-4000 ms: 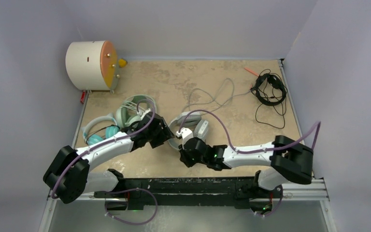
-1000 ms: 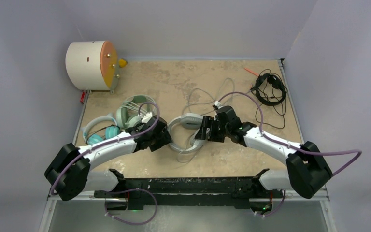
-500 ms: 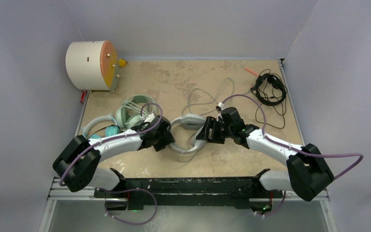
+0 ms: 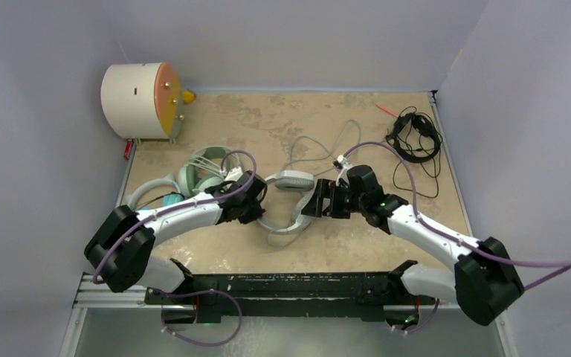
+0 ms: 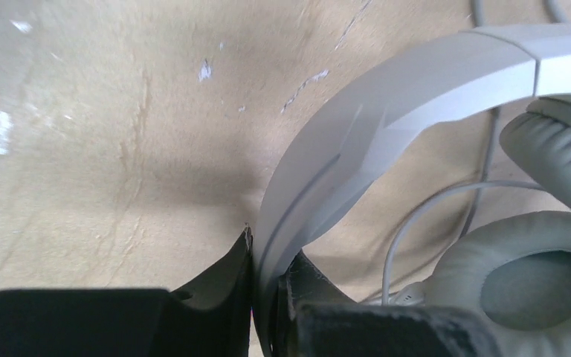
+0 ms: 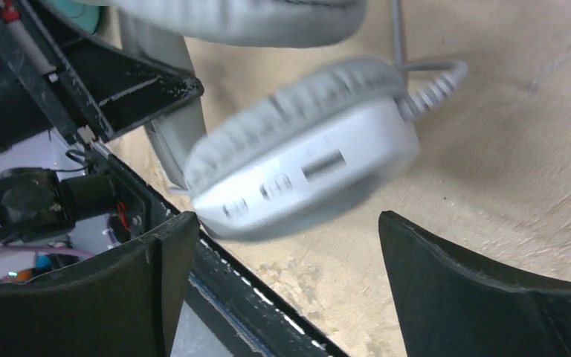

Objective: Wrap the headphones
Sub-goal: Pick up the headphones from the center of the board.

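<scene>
Rail (image 4: 290,284) runs along six o'clock on my overhead feed, and just beyond it, near the centre of the tabletop (image 4: 357,245), lie the white-and-grey headphones (image 4: 290,181). My left pincer (image 5: 269,260) is pinching their headband (image 5: 386,97) edge-on from the nine o'clock side, its pads (image 5: 223,275) pressed to either face of the band. The bigger change is on the other side. Four seconds back my right arm (image 4: 424,227) was tucked in at six o'clock of the set; it has since swung round to three o'clock. The right pincer (image 6: 290,245) now faces an ear cup (image 6: 305,175) with its fingers (image 6: 446,282) spread wide and nothing between them. The left has stayed about where it was. I take it the set is being pinned so the right can go for the cord. No winding has begun, as the grey cable (image 4: 327,149) lies loose toward twelve o'clock. At ten o'clock sits the mint-green set (image 4: 202,172), with the teal-cupped pair (image 4: 169,199) just near of it, partly under my left arm (image 4: 186,216). The black headset (image 4: 415,137) lies at two o'clock, its cord sprawled. A cream drum (image 4: 137,99) stands at eleven. The surface is mottled sandy and scuffed, and plain lilac walls (image 4: 305,44) close three sides.
</scene>
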### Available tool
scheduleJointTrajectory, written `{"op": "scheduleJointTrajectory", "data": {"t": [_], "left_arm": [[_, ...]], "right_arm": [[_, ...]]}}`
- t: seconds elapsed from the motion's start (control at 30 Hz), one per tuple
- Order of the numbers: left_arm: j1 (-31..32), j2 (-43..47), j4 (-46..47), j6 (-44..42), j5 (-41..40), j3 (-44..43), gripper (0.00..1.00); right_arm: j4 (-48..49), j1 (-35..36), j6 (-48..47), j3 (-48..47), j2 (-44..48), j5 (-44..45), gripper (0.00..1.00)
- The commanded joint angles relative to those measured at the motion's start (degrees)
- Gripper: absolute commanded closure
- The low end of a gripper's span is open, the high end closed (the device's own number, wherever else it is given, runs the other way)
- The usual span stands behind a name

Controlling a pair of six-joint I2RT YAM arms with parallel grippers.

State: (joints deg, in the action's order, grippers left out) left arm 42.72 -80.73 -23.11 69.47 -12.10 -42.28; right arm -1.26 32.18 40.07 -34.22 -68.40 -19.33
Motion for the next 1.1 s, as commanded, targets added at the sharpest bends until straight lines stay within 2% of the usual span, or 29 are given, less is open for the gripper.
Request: {"op": "scheduleJointTrajectory", "data": {"t": [0.0,0.2,0.33,0.4,0.47,0.63,0.77,0.93,1.0,1.07], "left_arm": [[-1.27,4.42,-3.36,-6.74,-4.8,-7.46,1.0],[-4.24,5.77,-9.92,-14.15,-4.71,-15.69,1.0],[-4.74,6.55,-16.19,-18.43,-8.96,-22.43,1.0],[-4.7,7.2,-18.35,-20.32,-10.42,-25.28,1.0],[-4.75,7.93,-20.01,-21.52,-10.75,-28.19,1.0],[-5.04,9.01,-21.43,-22.41,-6.41,-33.56,1.0],[-5.53,8.1,-23.02,-22.42,-3.66,-38.35,1.0],[-6.18,6.25,-25.82,-22.3,-2.41,-44.13,1.0],[-6.57,5.96,-26.04,-21.98,-0.61,-45.36,1.0],[-8.33,5.96,-25.21,-21.57,4.75,-45.76,1.0]], "right_arm": [[-2.18,-0.63,-10.1,-1.13,6.2,-1.79,0.05],[-5.29,-0.63,-15.9,-0.01,15.09,0.01,0.05],[-4.03,-0.63,-15.66,2.76,21.48,0.37,0.06],[-0.86,-0.62,-15.73,4.27,23.9,0.03,0.06],[3.52,-0.59,-15.96,6.0,25.38,-4.22,0.07],[13.79,-0.63,-16.96,8.81,26.31,-11.77,0.07],[23.56,-0.42,-16.71,11.76,26.08,-13.21,0.09],[35.89,1.11,-17.59,17.53,26.08,-10.65,0.11],[37.91,4.42,-20.11,18.41,24.89,-6.22,0.13],[38.71,10.1,-24.9,17.81,22.54,0.71,0.13]]}}
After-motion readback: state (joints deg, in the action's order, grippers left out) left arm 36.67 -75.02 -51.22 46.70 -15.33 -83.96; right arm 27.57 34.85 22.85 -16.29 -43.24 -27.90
